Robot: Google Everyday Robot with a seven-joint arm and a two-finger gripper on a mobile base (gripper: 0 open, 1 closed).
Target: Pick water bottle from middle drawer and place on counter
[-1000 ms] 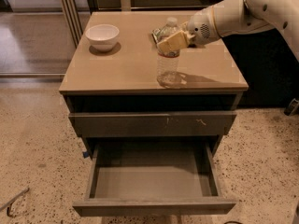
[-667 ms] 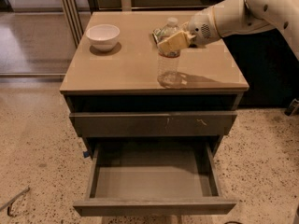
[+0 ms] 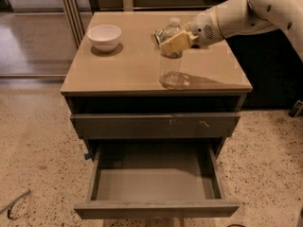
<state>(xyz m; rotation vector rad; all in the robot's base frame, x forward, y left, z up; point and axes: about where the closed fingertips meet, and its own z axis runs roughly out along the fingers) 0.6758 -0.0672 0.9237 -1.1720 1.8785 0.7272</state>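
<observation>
The water bottle [image 3: 172, 65] stands upright on the counter [image 3: 123, 65], right of centre and near the front edge, with its white cap on top. My gripper [image 3: 169, 38] reaches in from the right and is open around the bottle's upper body, just below the cap. One tan finger [image 3: 176, 42] crosses the front of the bottle; the other is behind it. The middle drawer [image 3: 156, 207] is pulled open below, and its grey floor is bare.
A white bowl [image 3: 104, 36] sits on the counter's back left. A closed drawer front with pale scratches [image 3: 156, 125] is above the open drawer. My white arm [image 3: 246, 13] spans the counter's right side. Speckled floor surrounds the cabinet.
</observation>
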